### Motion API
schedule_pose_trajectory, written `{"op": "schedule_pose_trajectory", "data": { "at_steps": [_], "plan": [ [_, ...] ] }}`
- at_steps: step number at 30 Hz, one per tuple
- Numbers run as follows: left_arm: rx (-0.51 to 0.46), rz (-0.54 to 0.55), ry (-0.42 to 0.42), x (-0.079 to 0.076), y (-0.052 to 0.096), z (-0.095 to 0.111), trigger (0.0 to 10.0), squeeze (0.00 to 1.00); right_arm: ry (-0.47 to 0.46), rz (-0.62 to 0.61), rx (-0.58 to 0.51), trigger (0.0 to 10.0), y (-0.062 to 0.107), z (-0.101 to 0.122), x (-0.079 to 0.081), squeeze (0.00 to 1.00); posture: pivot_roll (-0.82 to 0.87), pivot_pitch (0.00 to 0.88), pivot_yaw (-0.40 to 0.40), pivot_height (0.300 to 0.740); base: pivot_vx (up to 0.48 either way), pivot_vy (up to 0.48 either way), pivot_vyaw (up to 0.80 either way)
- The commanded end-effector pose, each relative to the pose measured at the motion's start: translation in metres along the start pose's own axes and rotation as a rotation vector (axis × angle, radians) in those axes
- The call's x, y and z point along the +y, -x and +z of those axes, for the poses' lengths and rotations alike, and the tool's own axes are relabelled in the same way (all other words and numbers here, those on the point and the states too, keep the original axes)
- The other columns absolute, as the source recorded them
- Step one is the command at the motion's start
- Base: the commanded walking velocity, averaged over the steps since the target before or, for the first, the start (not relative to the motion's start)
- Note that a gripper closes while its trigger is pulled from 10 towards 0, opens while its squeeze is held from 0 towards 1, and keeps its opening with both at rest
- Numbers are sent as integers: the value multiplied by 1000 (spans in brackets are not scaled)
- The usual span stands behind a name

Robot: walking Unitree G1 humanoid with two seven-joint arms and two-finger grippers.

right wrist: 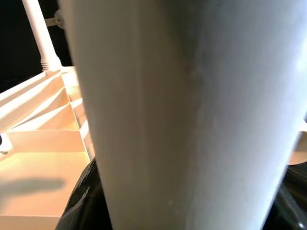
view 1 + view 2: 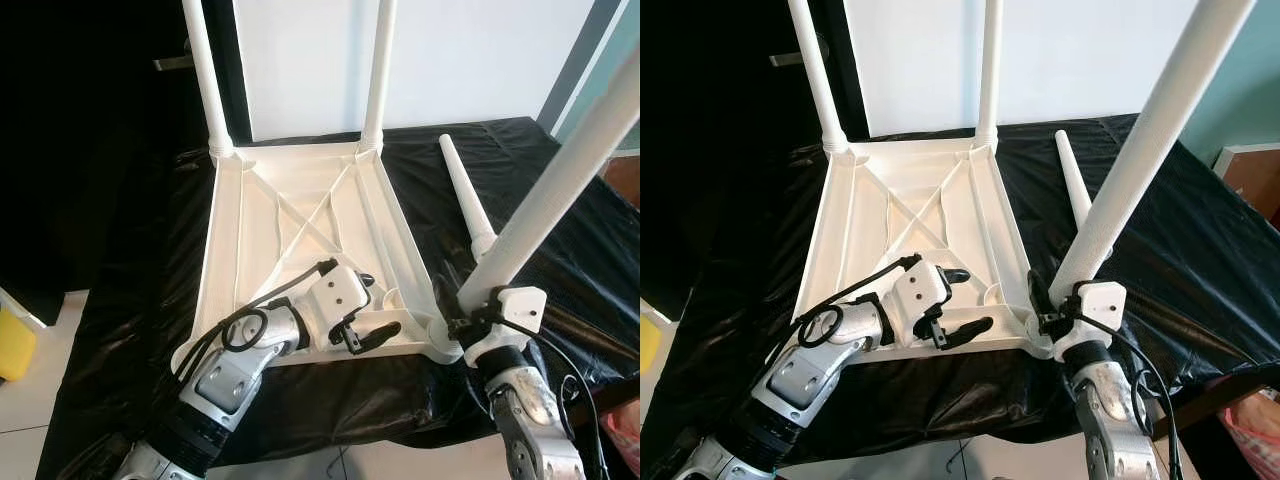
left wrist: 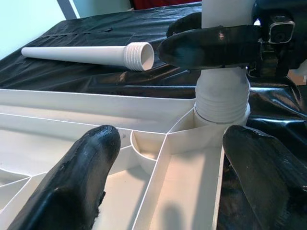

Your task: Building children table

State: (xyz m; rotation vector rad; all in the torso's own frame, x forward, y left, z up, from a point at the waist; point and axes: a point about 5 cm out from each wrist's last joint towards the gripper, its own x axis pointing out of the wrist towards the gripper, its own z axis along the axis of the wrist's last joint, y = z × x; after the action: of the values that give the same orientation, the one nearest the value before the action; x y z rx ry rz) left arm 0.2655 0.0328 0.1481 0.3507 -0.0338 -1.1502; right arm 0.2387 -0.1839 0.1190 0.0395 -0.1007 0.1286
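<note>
White plastic tabletop [image 2: 290, 225] lies upside down on black plastic sheeting [image 2: 130, 300], ribbed underside facing up. Two white tapered legs stand in the far corner sockets: far-left leg [image 2: 205, 75], far-right leg [image 2: 378, 75].

Right gripper [image 2: 1052, 308] pinches a third white tapered leg [image 2: 1140, 150] near its threaded base, fingers closed around it. That leg stands tilted in the near-right corner socket [image 3: 221, 108].

Left gripper [image 2: 368, 312] hovers over the tabletop's near edge, just beside that corner, fingers [image 3: 76, 177] spread, holding nothing.

Fourth loose white leg [image 2: 465, 195] lies on the sheeting beside the tabletop's right edge, threaded end toward the robot.
</note>
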Motion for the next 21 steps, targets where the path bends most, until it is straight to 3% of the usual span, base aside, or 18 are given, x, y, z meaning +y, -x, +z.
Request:
{"op": "schedule_pose_trajectory", "data": {
  "at_steps": [1, 6, 16, 21],
  "plan": [
    [1, -33, -7, -2, 0, 2, 10000, 0, -16, -40, 175, 10000, 7, -29, -3, 0, -36, 50, 29, 740, 0, 0, 0],
    [-2, -33, -5, -2, 0, 2, 10000, 0, -10, -71, 192, 10000, 6, -27, -2, 0, -38, 51, 29, 740, 0, 0, 0],
    [-8, -30, 0, -2, 0, 3, 10000, 0, 30, -387, 89, 10000, 4, -18, 2, 0, -33, 45, 23, 740, 0, 0, 0],
    [-10, -30, 0, -2, 0, 3, 10000, 0, 41, -448, 78, 10000, 2, -18, 2, 0, -30, 41, 22, 740, 0, 0, 0]
  ]
}}
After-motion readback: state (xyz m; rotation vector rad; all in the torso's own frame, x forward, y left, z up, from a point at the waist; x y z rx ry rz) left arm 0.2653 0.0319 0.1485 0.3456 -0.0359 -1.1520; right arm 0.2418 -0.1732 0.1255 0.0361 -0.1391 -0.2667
